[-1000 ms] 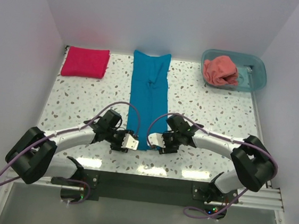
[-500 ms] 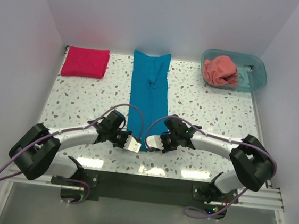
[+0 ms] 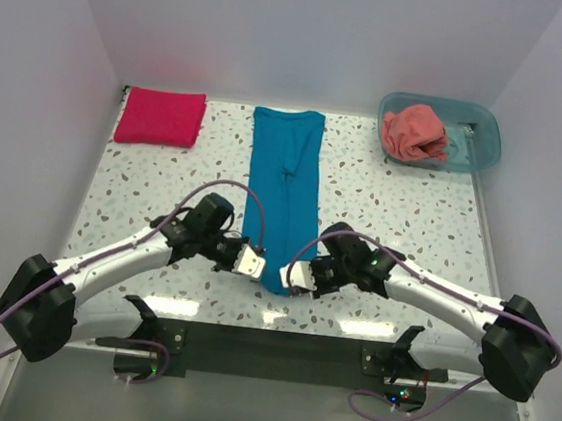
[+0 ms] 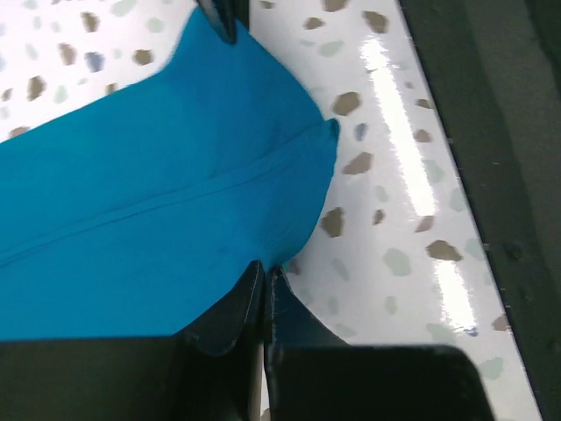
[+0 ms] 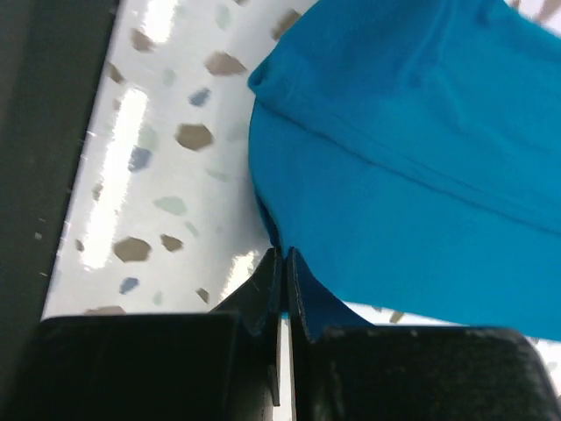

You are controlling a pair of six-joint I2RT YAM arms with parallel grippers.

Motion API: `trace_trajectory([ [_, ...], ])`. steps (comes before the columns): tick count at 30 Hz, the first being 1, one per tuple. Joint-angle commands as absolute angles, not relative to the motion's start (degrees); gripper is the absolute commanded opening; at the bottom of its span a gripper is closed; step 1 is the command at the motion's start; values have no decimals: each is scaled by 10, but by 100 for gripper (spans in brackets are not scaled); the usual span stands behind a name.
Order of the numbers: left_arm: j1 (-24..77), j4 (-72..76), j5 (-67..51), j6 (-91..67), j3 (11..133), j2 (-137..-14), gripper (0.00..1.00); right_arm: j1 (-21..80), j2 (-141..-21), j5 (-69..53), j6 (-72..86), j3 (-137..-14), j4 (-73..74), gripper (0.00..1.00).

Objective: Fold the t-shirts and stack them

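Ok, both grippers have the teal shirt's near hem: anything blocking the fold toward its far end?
Nothing visible does. The teal-blue t-shirt lies flat with nothing on it; the crimson t-shirt and the tub sit well off to either side.

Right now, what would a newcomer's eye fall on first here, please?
The long teal-blue t-shirt stretched down the middle, with the left gripper and right gripper shut on its near corners. Next, the folded crimson t-shirt far left and the salmon t-shirt in the teal tub far right.
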State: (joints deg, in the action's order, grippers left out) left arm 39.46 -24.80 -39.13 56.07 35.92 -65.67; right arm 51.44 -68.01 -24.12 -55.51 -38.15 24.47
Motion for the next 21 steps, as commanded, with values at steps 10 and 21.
trace_trajectory([
  [10, 252, -294, -453, 642, 557, -840, 0, 357, -844, -312, -641, -554, 243, 0],
  [21, 182, -284, -458, 689, 709, -1000, 0, 287, -986, -330, -709, -705, 255, 0],
])
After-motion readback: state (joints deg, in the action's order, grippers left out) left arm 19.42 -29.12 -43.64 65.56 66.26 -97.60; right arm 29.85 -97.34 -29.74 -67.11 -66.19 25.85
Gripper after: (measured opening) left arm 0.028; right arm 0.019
